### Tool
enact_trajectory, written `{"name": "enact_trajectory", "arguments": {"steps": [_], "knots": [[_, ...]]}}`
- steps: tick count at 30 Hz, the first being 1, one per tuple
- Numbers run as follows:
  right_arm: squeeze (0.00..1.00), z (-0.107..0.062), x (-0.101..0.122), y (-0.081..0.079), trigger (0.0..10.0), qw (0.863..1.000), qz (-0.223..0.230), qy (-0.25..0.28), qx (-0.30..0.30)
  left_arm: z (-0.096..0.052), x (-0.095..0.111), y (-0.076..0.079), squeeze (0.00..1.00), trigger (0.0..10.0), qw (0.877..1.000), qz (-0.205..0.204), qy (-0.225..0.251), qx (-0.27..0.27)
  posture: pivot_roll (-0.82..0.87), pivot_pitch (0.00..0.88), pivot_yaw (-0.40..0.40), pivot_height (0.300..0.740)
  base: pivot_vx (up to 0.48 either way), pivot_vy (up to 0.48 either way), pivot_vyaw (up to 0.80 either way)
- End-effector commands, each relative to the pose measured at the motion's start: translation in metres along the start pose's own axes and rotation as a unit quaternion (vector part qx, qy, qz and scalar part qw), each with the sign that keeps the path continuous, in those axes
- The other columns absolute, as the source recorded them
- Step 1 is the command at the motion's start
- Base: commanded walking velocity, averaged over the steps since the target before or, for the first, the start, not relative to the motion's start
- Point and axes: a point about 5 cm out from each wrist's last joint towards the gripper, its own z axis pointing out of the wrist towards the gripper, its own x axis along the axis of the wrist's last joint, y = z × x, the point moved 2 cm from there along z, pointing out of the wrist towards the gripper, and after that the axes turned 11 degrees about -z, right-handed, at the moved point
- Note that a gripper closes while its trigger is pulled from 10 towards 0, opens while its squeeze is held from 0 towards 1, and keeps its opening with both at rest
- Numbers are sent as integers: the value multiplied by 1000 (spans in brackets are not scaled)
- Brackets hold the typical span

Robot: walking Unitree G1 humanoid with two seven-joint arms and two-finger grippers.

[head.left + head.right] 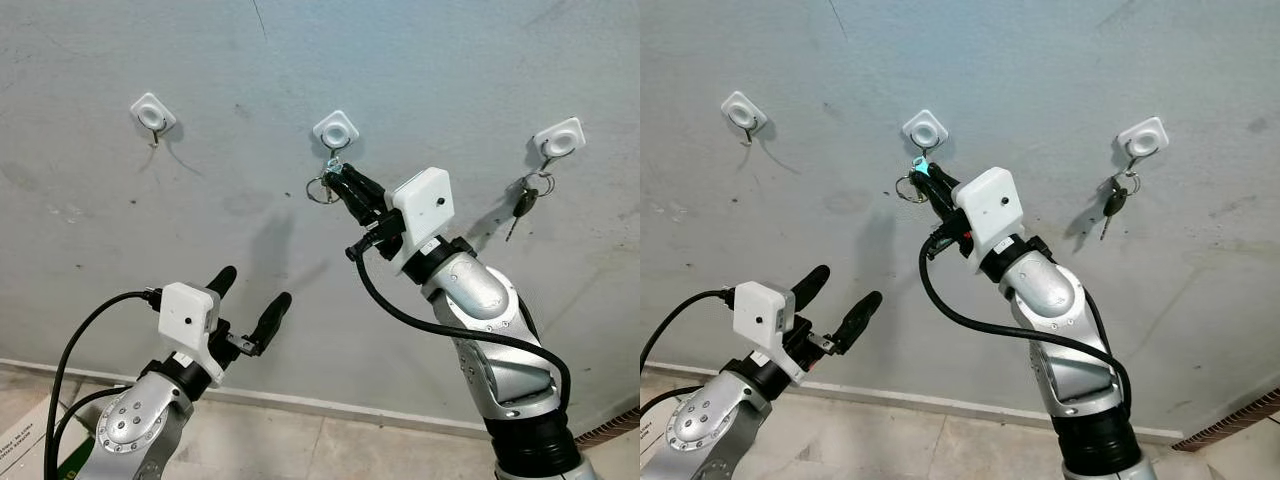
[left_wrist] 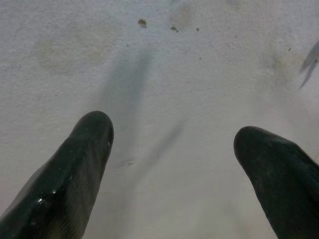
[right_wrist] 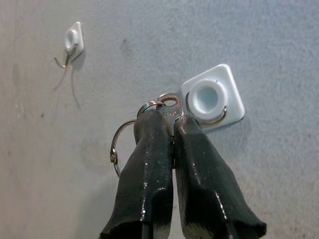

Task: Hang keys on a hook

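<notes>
While the right gripper (image 1: 338,178) is raised to the grey wall (image 1: 300,60), its jaws are clenched on a silver key (image 3: 170,110) just below the middle hook (image 1: 336,130). A key ring (image 1: 320,189) hangs beside the fingertips. The left hook (image 1: 152,113) is bare; the right hook (image 1: 558,138) carries another set of keys (image 1: 523,204).

Right eye view: left gripper (image 1: 847,291) held low, jaws released, well apart from all hooks.

Left wrist view: both black fingers (image 2: 79,164) spread wide, wall between them.

Right wrist view: key head protrudes past the pinched fingertips, just beside the middle hook's white base; ring loops off to one side.
</notes>
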Motion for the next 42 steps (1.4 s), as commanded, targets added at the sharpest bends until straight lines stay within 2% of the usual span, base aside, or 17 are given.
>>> {"name": "enact_trajectory", "arguments": {"steps": [1, 7, 15, 21, 29, 33, 42], "knots": [[0, 4, 5, 3, 10000, 1000, -4, 12, -10, 1, 0, 2, 0, 10000, 1000, -2, 1, -5, 90, 52, 8, 740, 0, 0, 0], [0, 6, -2, 16, 10000, 999, 6, -4, -50, 0, -1, 2, 0, 10000, 1000, -4, 2, -2, 92, 54, 5, 740, 0, 0, 0], [0, 4, -10, 32, 10000, 994, -2, -22, -103, 0, -1, 3, 0, 10000, 1000, -7, 2, -6, 87, 52, 9, 740, 0, 0, 0], [0, 3, -12, 37, 10000, 992, 0, -28, -122, 1, -2, 3, 0, 10000, 1000, -8, 3, -6, 83, 52, 10, 740, 0, 0, 0], [0, 3, -9, 34, 10000, 994, 19, -14, -102, 1, -2, 3, 0, 10000, 1000, -8, 3, -4, 83, 52, 10, 740, 0, 0, 0], [0, 1, -5, 34, 10000, 996, 44, -1, -73, 1, -2, 3, 0, 10000, 1000, -8, 3, -3, 86, 53, 8, 740, 0, 0, 0], [0, -5, 1, 35, 10000, 997, 66, 9, -34, 2, -2, 1, 0, 10000, 1000, -7, 1, -6, 82, 56, 14, 740, 0, 0, 0]]}}
